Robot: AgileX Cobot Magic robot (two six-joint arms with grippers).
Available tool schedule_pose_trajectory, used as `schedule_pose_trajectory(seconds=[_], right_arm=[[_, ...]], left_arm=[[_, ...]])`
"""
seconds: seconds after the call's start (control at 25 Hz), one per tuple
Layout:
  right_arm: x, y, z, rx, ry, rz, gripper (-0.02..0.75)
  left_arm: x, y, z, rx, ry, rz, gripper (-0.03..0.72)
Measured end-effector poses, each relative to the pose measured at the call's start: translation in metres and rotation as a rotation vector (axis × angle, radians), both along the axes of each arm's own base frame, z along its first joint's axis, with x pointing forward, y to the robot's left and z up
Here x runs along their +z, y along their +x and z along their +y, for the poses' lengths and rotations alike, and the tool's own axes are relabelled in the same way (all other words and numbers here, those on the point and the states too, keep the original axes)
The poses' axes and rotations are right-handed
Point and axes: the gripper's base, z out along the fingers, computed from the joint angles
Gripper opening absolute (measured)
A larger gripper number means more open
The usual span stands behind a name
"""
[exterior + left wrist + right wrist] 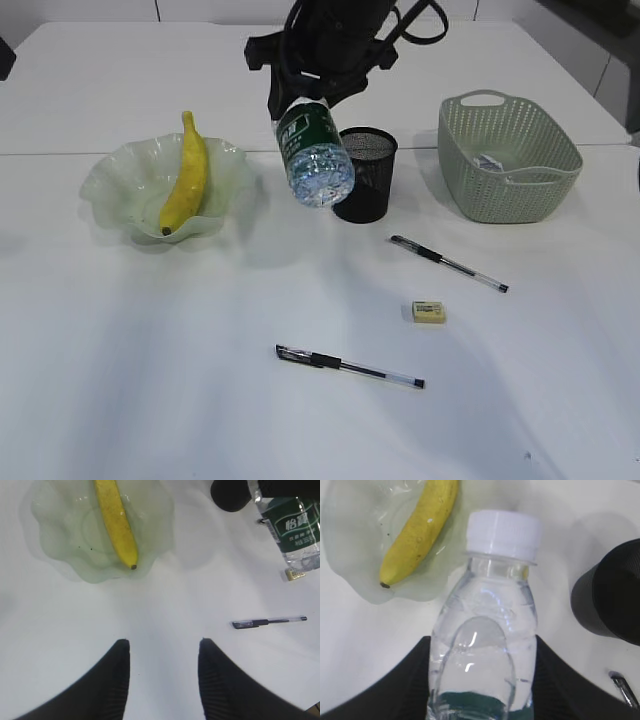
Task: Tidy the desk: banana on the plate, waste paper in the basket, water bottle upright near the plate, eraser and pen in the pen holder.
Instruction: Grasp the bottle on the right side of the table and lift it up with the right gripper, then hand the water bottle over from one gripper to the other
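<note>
The right gripper [482, 680] holds the water bottle [313, 155] between its fingers, tilted above the surface, base toward the camera; left gripper [162, 652] fingers parted, empty.

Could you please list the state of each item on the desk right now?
Banana: lying in the glass plate.
Water bottle: capped, lifted off the desk, tilted, in the right hand.
Left hand: open, empty.
Pen holder: upright.
Basket: upright, paper inside.
Two pens: on the desk.
Eraser: on the desk.
</note>
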Motion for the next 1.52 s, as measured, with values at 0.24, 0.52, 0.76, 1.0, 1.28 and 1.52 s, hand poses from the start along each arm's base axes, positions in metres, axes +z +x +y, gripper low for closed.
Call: schedule_pose_trajectory(seconds=[0.24, 0.52, 0.76, 1.0, 1.28, 1.52], right_arm=[[0.019, -0.007, -0.001, 0.014, 0.029, -0.023, 0.379], [0.037, -0.017, 0.0, 0.047, 0.093, -0.028, 0.379], [0.063, -0.029, -0.003, 0.082, 0.124, -0.077, 0.378], [0.079, -0.038, -0.003, 0.117, 0.169, -0.097, 0.378], [0.081, -0.041, 0.002, 0.155, 0.222, -0.078, 0.378], [0.083, -0.045, 0.008, 0.233, 0.269, -0.082, 0.378]], left_arm=[[0.0, 0.0, 0.0, -0.002, 0.001, 0.006, 0.319], [-0.001, -0.001, 0.0, -0.006, 0.001, 0.015, 0.319], [0.0, 0.0, 0.0, 0.0, 0.001, 0.001, 0.319], [0.0, 0.0, 0.0, 0.001, 0.001, -0.003, 0.319], [0.0, 0.0, 0.0, 0.0, -0.004, -0.002, 0.319], [0.001, 0.001, -0.001, 0.004, -0.013, -0.015, 0.319]])
